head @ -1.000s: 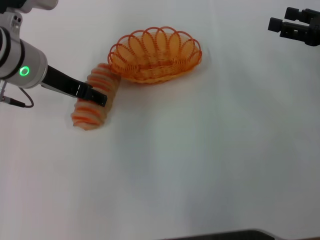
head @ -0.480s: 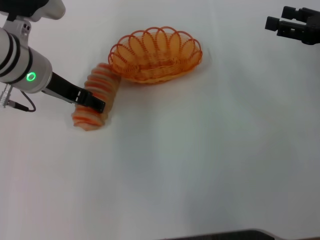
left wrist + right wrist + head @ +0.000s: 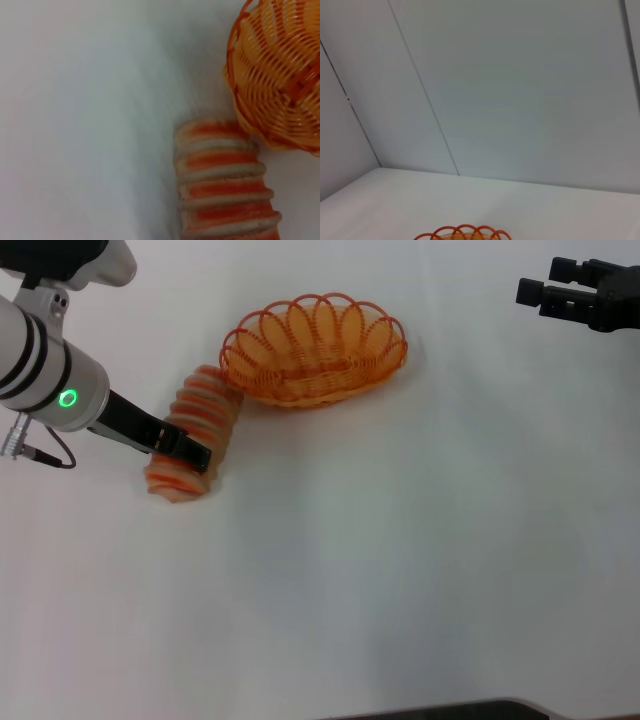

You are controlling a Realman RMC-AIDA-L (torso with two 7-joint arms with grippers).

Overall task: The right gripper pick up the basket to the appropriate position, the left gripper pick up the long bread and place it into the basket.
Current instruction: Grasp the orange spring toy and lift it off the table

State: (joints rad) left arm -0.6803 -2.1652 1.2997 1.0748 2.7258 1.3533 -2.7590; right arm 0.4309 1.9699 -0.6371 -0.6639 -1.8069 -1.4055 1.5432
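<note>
Head view, left gripper [image 3: 190,452] jaws astride long bread [image 3: 193,432], grip unclear, basket [image 3: 313,350] adjacent

White table [image 3: 400,570]: basket [image 3: 313,350], long bread [image 3: 195,430]

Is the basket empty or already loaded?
Empty. The basket shows only bare wire inside; the long bread lies on the table beside it, under the left gripper.

We see big white table [image 3: 400,570] — smooth, plain top, fills most of head view. Dark strip [image 3: 440,710] along near edge of table; we cannot tell what it is. Right wrist view: pale grey wall [image 3: 520,90] behind table — thin dark lines [image 3: 422,90] run slanted across it.
</note>
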